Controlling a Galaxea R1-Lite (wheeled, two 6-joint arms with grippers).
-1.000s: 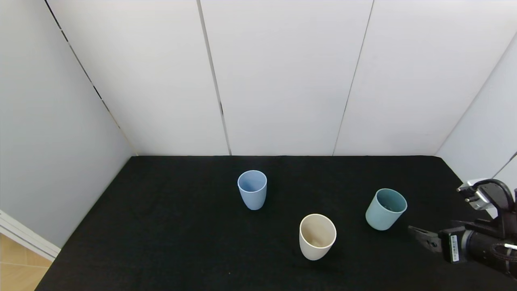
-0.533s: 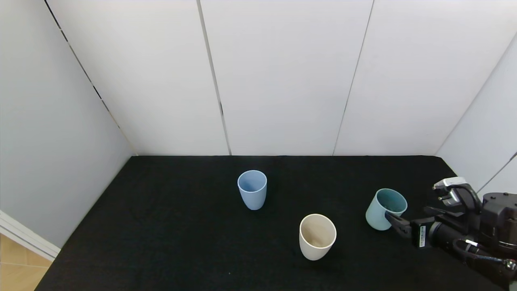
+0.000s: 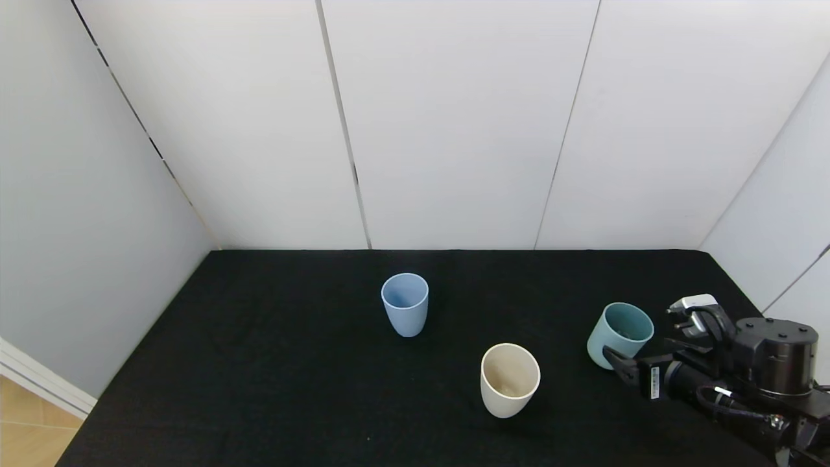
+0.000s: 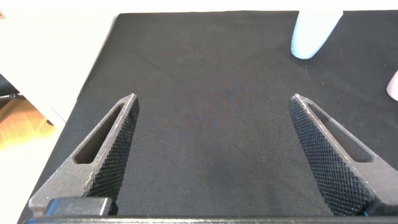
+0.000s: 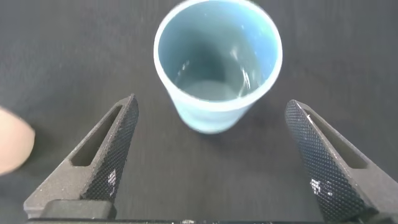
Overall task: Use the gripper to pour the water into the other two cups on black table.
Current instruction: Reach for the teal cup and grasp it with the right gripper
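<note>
- One right gripper [image 5: 208, 158] works here, jaws spread wide, just short of the teal cup [image 5: 216, 61], which holds water and stands upright, not yet gripped.
- Both other cups, the blue cup [image 3: 405, 303] and the cream cup [image 3: 509, 379], stand on the black table [image 3: 279, 363]; neither looks filled.
- Grasping and both pours remain.
- Off to the side, the left gripper [image 4: 214, 155] hangs open over bare cloth.

Light blue cup [image 3: 405, 303]; cream-white cup [image 3: 509, 379]; teal-green cup [image 3: 619, 334]; matte black table [image 3: 292, 363]; black cross-hatched right gripper [image 5: 211, 158].

Head overview; wrist views close, downward-angled
</note>
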